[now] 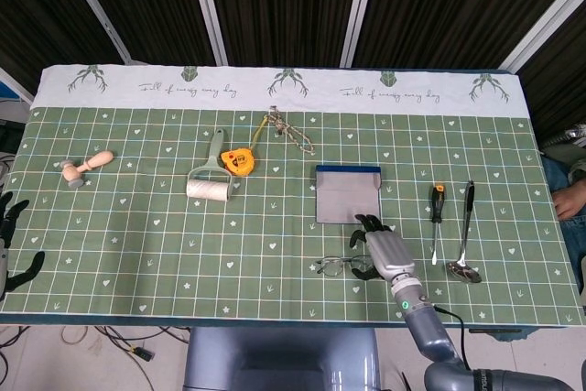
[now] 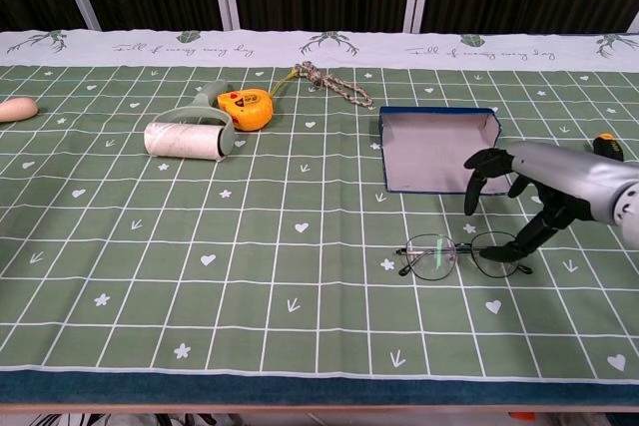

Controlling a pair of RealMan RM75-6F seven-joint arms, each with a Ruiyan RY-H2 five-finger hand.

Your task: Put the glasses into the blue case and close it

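The thin-rimmed glasses (image 1: 337, 266) (image 2: 461, 254) lie folded on the green cloth near the table's front edge. Just behind them the blue case (image 1: 348, 194) (image 2: 439, 151) lies open with its grey inside facing up. My right hand (image 1: 385, 250) (image 2: 534, 187) hovers over the right end of the glasses with fingers spread, its thumb reaching down beside the right lens; it holds nothing. In the head view my left hand (image 1: 10, 237) stays off the table's left edge, fingers apart and empty.
Right of my right hand lie a screwdriver (image 1: 436, 209) and a spoon (image 1: 464, 237). A lint roller (image 1: 209, 184) (image 2: 186, 137), a yellow tape measure (image 1: 240, 161) (image 2: 246, 107), a cord (image 1: 287, 132) and a wooden mallet (image 1: 85, 168) sit further back and left.
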